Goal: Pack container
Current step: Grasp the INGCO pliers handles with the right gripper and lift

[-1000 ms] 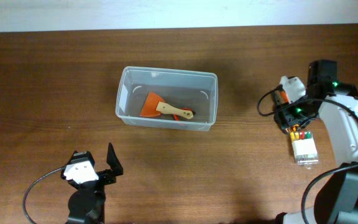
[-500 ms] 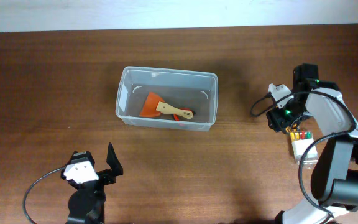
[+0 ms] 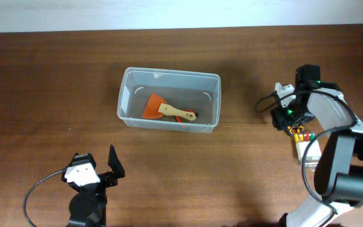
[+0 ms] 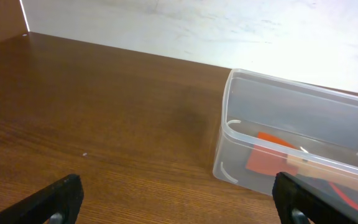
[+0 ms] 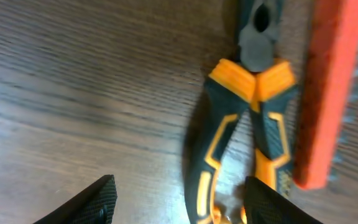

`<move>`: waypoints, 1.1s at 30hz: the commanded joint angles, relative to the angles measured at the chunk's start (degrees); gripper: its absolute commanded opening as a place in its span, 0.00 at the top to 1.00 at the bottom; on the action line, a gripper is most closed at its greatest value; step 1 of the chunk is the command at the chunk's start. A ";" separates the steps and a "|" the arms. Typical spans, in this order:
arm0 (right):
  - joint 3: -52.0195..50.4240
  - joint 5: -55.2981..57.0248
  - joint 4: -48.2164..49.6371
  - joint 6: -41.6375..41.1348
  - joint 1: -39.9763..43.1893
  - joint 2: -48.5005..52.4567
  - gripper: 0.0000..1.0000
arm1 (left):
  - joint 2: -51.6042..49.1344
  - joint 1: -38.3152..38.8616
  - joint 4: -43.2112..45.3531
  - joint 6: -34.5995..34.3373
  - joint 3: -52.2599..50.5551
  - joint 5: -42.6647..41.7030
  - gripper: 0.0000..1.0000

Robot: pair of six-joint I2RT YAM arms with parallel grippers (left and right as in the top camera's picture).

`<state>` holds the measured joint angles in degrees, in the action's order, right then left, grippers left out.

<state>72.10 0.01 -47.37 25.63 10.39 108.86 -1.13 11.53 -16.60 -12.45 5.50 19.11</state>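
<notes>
The container point(image 3: 122, 104) is a clear bluish tub in the middle of the table. It also shows in the left wrist view point(image 4: 291, 85). An orange scraper with a wooden handle point(image 3: 153, 105) lies inside it. My right gripper point(image 5: 182, 202) is open, low over pliers with orange-and-black handles point(image 5: 247, 118) on the table at the right. One handle lies between the fingers and the other runs under the right finger. In the overhead view the right wrist point(image 3: 292, 112) hides the pliers. My left gripper point(image 4: 179, 205) is open and empty, near the front left, short of the container.
An orange-red bar with a toothed edge point(image 5: 328, 93) lies right beside the pliers. A small white box of coloured bits point(image 3: 309, 149) sits just in front of the right wrist, partly under the arm. A white wall edges the table's far side.
My right arm has come down and now hovers low over the pliers. The left arm and the container have not moved.
</notes>
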 commanded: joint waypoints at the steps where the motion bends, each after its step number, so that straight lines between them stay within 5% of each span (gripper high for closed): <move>1: -0.31 0.68 0.72 -0.68 -0.20 2.58 0.34 | 0.35 0.22 -0.11 0.50 -0.15 0.20 0.01; 12: -0.31 0.68 2.51 -0.68 -0.15 3.76 0.40 | 0.35 0.20 -0.11 0.50 -0.15 0.20 0.01; 33: 6.05 0.68 -1.86 -3.69 -0.26 3.45 0.82 | 0.35 0.22 -0.11 0.50 -0.17 0.20 0.01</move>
<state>74.15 0.60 -48.80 23.77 10.39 112.33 -1.13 11.53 -16.60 -12.45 5.50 19.11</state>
